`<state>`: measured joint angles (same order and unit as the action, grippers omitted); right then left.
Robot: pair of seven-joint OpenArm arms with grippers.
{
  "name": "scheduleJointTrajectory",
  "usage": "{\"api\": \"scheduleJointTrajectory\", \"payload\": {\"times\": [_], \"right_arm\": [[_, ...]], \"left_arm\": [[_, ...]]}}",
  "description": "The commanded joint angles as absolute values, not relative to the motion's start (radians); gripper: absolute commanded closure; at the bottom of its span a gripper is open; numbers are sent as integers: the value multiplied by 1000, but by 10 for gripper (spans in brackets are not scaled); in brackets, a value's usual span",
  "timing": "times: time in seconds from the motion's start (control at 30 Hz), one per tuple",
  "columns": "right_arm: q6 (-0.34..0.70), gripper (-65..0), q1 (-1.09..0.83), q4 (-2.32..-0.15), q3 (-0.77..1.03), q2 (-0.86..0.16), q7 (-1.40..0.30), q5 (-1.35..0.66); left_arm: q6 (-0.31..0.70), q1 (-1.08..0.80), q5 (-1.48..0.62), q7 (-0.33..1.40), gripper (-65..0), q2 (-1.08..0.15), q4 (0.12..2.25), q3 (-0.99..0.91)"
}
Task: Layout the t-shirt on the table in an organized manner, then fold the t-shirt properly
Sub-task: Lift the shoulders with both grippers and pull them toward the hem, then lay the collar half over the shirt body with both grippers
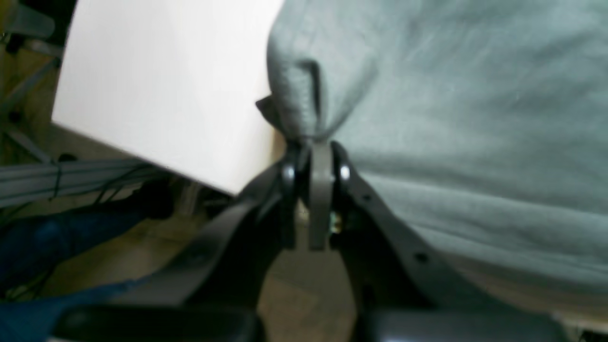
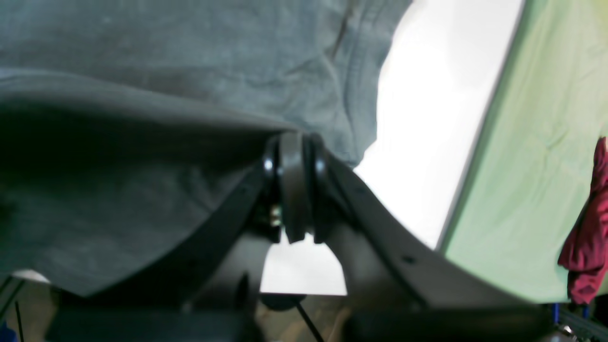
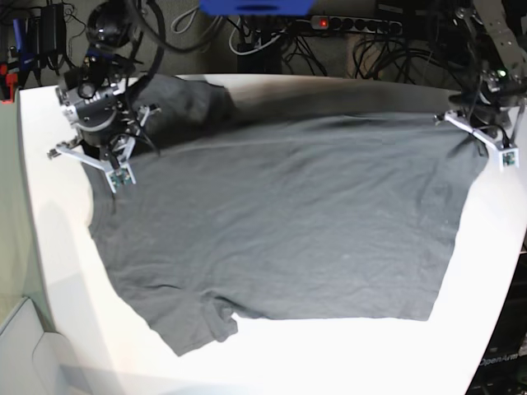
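Observation:
The dark grey t-shirt (image 3: 288,222) lies spread wide across the white table (image 3: 329,354), with one sleeve at the front left and another bunched at the back left. My left gripper (image 3: 479,134) is at the shirt's far right corner, shut on a pinch of cloth, as the left wrist view shows (image 1: 316,147). My right gripper (image 3: 111,160) is at the shirt's left edge, shut on the cloth (image 2: 294,142). The shirt (image 1: 475,118) fills the right of the left wrist view and the upper left of the right wrist view (image 2: 190,57). The neck label is not visible.
Cables and a power strip (image 3: 354,25) run behind the table's back edge. The table edge (image 1: 142,156) is close to my left gripper, with cables and a blue object (image 1: 47,247) below it. A green sheet (image 2: 546,166) and a red cloth (image 2: 589,247) lie beyond the table on my right gripper's side.

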<state>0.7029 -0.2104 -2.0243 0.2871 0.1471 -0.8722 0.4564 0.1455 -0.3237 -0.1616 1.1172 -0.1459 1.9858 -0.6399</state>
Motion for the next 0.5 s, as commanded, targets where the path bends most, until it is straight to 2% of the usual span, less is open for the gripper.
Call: {"api": "scheduleJointTrajectory", "payload": {"times": [0.0, 0.23, 0.47], "right_arm": [[698, 0, -191, -2046, 286, 143, -860, 455], [698, 0, -139, -2045, 286, 142, -860, 455], [698, 0, -67, -2035, 280, 140, -860, 453]], "left_arm": [[140, -312, -157, 1096, -1, -154, 2003, -645], [140, -180, -150, 1098, -1, -153, 1980, -642], [131, -47, -150, 1098, -1, -162, 1833, -602]]}}
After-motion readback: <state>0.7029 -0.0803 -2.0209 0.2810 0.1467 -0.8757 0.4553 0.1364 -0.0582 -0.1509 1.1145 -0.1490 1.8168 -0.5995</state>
